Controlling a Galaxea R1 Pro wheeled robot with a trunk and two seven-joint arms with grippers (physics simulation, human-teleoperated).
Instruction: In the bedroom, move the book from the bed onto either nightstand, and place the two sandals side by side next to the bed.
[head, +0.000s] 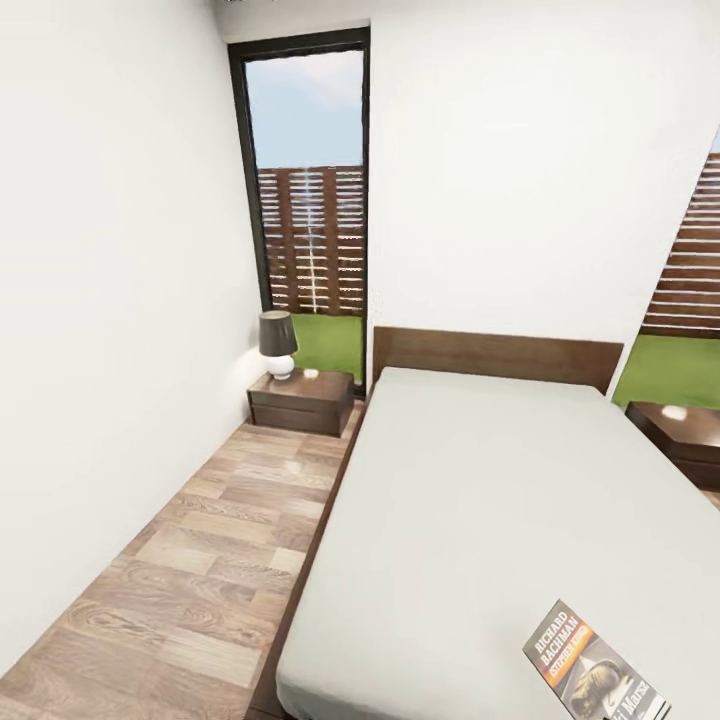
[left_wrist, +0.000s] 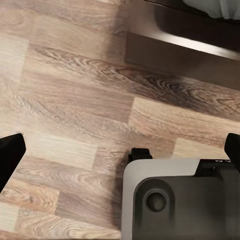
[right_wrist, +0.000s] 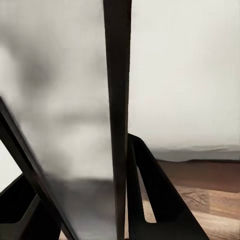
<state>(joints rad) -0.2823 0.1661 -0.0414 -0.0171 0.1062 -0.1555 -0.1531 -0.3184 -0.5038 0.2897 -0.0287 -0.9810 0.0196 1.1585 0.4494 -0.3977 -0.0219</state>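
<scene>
The book (head: 592, 668) is held up above the bed, nightstand (head: 302, 400) up by the headboard. Left end effector (left_wrist: 120, 150) spread wide over floor; the right end effector grips the book.

white walls (head: 110, 300) close in a narrow strip of grey-brown wood-plank floor (head: 200, 560) that runs toward the far corner. a tall dark-framed window (head: 305, 190) stands there, showing pale sky, a slatted brown fence and green grass below it. a second window (head: 690, 300) at the far right shows the same fence and grass. a small lamp (head: 277, 343) with a dark shade and white base stands in the corner below the first window. light is soft and even, with a faint sheen on the planks. in the left wrist view the same planks (left_wrist: 65, 115) lie beyond the fingertips.
</scene>
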